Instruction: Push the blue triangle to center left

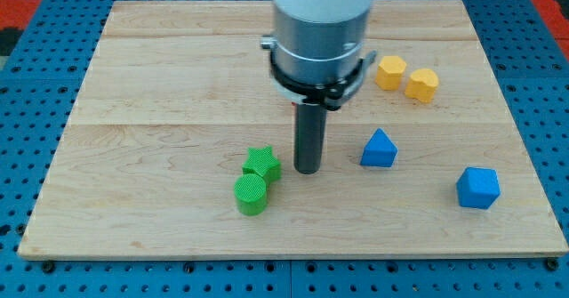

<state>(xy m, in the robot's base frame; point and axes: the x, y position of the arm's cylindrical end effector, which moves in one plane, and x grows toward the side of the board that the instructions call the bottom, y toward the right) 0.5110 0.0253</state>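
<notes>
My tip (308, 169), bare and holding nothing, stands left of the blue triangle (379, 149); it should circle right, then push leftward.

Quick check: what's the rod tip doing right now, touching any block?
My tip: touching nothing, between the green star block and the blue triangle block.

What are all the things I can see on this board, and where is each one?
blue triangle: one, blue, right of centre
blue cube: one, blue, lower right
yellow blocks: two, yellow, upper right, side by side
green star: one, green, lower centre
green cylinder: one, green, just below the star
wooden board: one, pale wood, filling the view
blue pegboard: one, blue, around the board
my tip: one, dark rod, between the green star and the blue triangle
</notes>
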